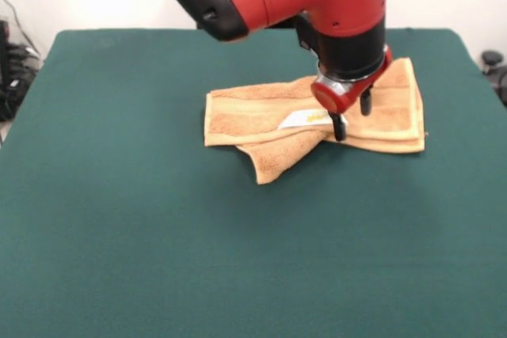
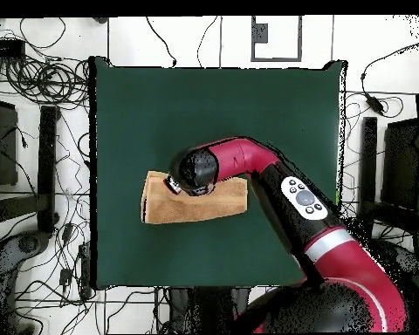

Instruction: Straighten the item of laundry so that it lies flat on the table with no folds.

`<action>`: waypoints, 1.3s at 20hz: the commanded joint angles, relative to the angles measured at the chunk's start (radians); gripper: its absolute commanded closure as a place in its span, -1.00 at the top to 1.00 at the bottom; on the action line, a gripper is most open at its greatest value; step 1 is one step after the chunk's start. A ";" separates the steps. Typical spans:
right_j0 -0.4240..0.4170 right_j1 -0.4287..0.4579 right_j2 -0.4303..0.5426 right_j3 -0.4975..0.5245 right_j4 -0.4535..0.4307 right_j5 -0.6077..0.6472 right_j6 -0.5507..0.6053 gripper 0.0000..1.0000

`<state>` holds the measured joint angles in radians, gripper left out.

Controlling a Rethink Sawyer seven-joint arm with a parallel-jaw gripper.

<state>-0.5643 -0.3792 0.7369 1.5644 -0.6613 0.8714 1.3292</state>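
The orange-tan towel [image 1: 245, 116] lies folded into a long strip on the dark green table [image 1: 119, 219], right of centre towards the far side. One corner flap [image 1: 273, 162] sticks out towards the near edge. A white label [image 1: 301, 119] shows on top. My gripper [image 1: 352, 119] points down over the strip's right half, just right of the label. Its two black fingers [image 1: 339, 127] stand apart, with the tips at the towel's surface. In the overhead view the towel [image 2: 174, 208] lies left of centre and the arm's wrist [image 2: 194, 170] covers its upper edge and hides the fingers.
The red arm [image 2: 274, 179] reaches in from the lower right of the overhead view across the table [image 2: 213, 105]. Cables and stands [image 2: 38, 131] surround the table on the floor. Green cloth extends well beyond the towel on all sides.
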 commanded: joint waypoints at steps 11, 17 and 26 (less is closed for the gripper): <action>0.133 -0.031 -0.161 0.166 -0.135 -0.275 0.183 1.00; 0.064 0.060 -0.102 0.181 0.039 -0.192 0.093 1.00; 0.077 0.082 -0.132 0.166 0.068 -0.229 0.100 1.00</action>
<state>-0.5208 -0.3667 0.6374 1.6763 -0.6237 0.6463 1.3294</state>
